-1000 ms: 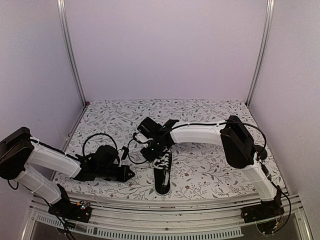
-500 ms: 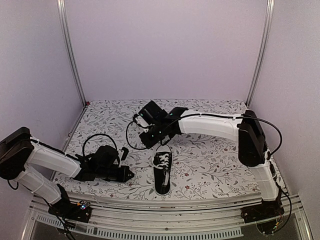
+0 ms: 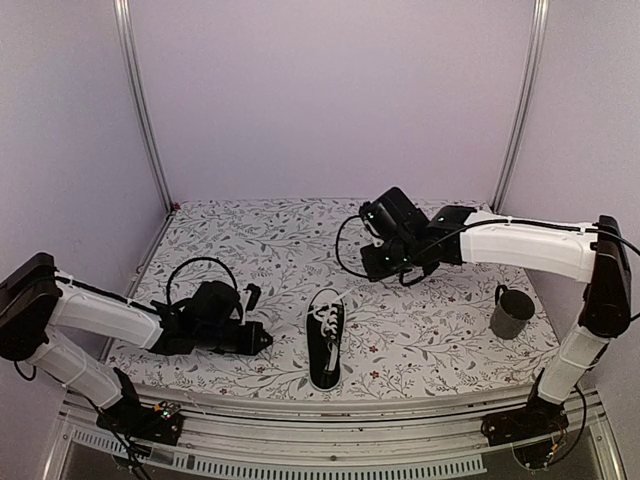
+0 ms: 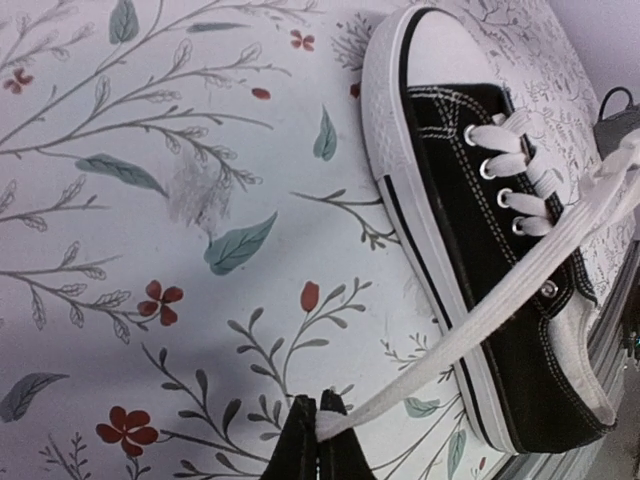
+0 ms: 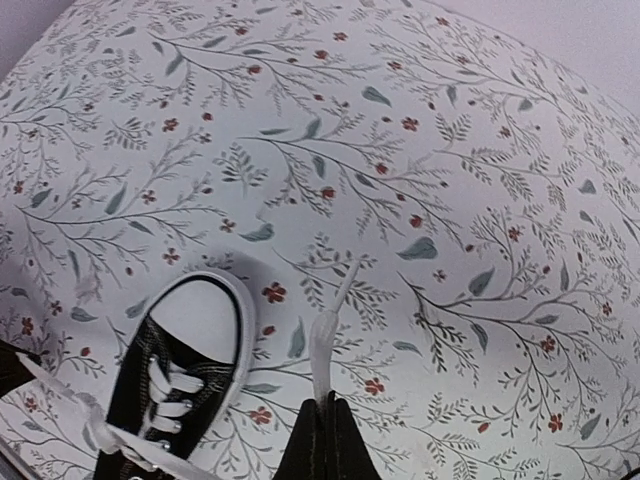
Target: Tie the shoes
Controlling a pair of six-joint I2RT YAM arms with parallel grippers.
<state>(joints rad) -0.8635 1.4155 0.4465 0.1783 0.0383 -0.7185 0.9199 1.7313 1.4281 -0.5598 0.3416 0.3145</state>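
Observation:
The black sneaker (image 3: 326, 348) with white laces lies near the table's front, its toe pointing to the back. In the left wrist view the shoe (image 4: 470, 210) is at the upper right, and a white lace (image 4: 500, 290) runs taut from it to my left gripper (image 4: 320, 428), which is shut on the lace's end. My left gripper (image 3: 266, 340) is low, just left of the shoe. My right gripper (image 3: 366, 270) hangs behind and to the right of the shoe. It (image 5: 326, 408) is shut on the other lace (image 5: 322, 340), whose tip sticks out past the fingers. The shoe's toe (image 5: 195, 320) points to the back.
A dark grey mug (image 3: 511, 316) stands on the floral tablecloth (image 3: 430, 330) at the right. Metal frame posts (image 3: 142, 110) rise at the back corners. Black cables loop beside both wrists.
My right arm has swung from over the shoe up and to the right, pulling its lace along, and its jaws have closed fully. The mug has come into view. The left arm has barely moved.

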